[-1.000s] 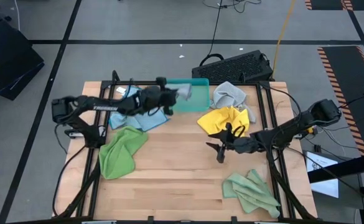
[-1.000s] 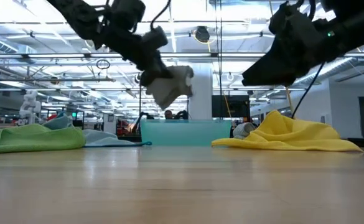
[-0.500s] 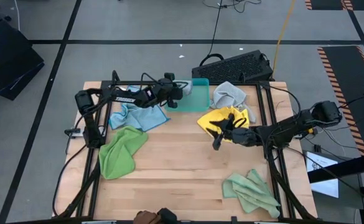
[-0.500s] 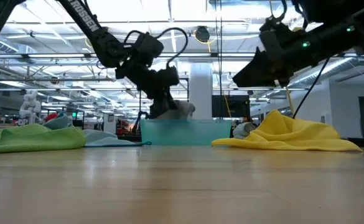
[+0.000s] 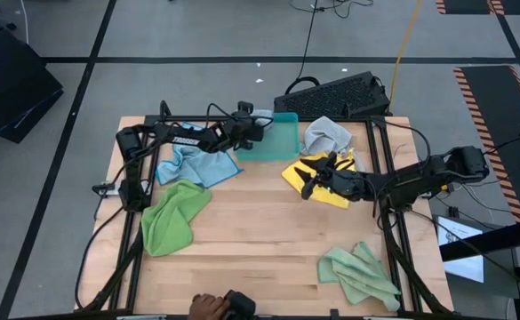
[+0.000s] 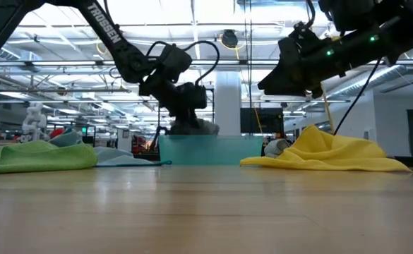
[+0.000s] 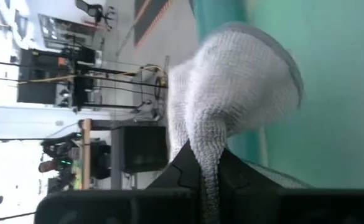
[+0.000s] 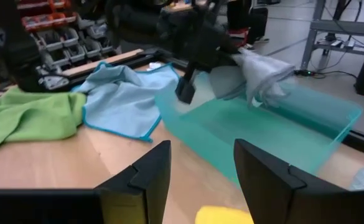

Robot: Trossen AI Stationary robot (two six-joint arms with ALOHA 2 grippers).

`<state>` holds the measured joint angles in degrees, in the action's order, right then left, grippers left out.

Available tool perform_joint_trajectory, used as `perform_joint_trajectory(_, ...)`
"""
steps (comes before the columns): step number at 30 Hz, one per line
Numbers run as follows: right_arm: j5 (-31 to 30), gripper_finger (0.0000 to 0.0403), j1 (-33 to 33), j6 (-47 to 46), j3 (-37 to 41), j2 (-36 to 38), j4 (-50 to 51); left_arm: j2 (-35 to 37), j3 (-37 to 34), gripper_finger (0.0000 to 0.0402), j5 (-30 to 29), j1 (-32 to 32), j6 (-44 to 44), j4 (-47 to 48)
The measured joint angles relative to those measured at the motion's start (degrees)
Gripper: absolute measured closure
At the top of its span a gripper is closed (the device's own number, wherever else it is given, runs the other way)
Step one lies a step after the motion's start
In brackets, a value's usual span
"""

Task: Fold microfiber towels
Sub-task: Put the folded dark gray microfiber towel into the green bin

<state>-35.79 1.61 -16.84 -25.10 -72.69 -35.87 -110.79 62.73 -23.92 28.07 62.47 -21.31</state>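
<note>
Wooden bench (image 5: pixel 242 240), left to right: green towel (image 5: pixel 172 216); blue towel (image 5: pixel 197 164); left gripper (image 5: pixel 258 127), fingers pinching grey towel (image 7: pixel 231 93) in teal tray (image 5: pixel 282 147); right gripper (image 5: pixel 308 182), fingers parted, empty, over yellow towel (image 5: pixel 331 191); second green towel (image 5: pixel 359 274). Behind: large black object, grey floor.
</note>
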Motion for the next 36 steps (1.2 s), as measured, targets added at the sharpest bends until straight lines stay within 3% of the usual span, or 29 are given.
perform_joint_trajectory(4,2.1,0.0236,-2.3,0.6,0.0,0.0,-2.0,1.3,0.0,0.0392,0.0,-0.2,-1.9,2.2)
perform_joint_trajectory(10,11.3,0.0236,-8.5,4.3,-2.2,0.0,-2.7,4.5,0.3,0.0384,1.5,-0.9,-4.5,6.4)
perform_joint_trajectory(15,19.7,0.0233,-14.4,13.6,-10.7,-1.5,5.0,8.6,2.1,0.0394,3.5,-0.8,-9.8,14.0)
perform_joint_trajectory(20,23.9,0.0196,-18.1,25.7,-20.8,-9.5,9.1,11.5,3.2,0.038,5.5,-1.3,-16.2,20.5)
perform_joint_trajectory(27,23.7,0.0133,-19.7,35.3,-30.9,-22.3,9.4,12.9,3.2,0.0394,7.7,-3.2,-21.3,24.1)
perform_joint_trajectory(31,20.2,0.0141,-19.6,36.9,-33.3,-26.3,9.0,12.9,3.3,0.0382,7.5,-4.6,-21.2,24.2)
perform_joint_trajectory(36,16.0,0.0181,-19.8,36.8,-33.4,-28.4,9.6,13.0,3.3,0.0392,7.4,-6.1,-21.0,24.1)
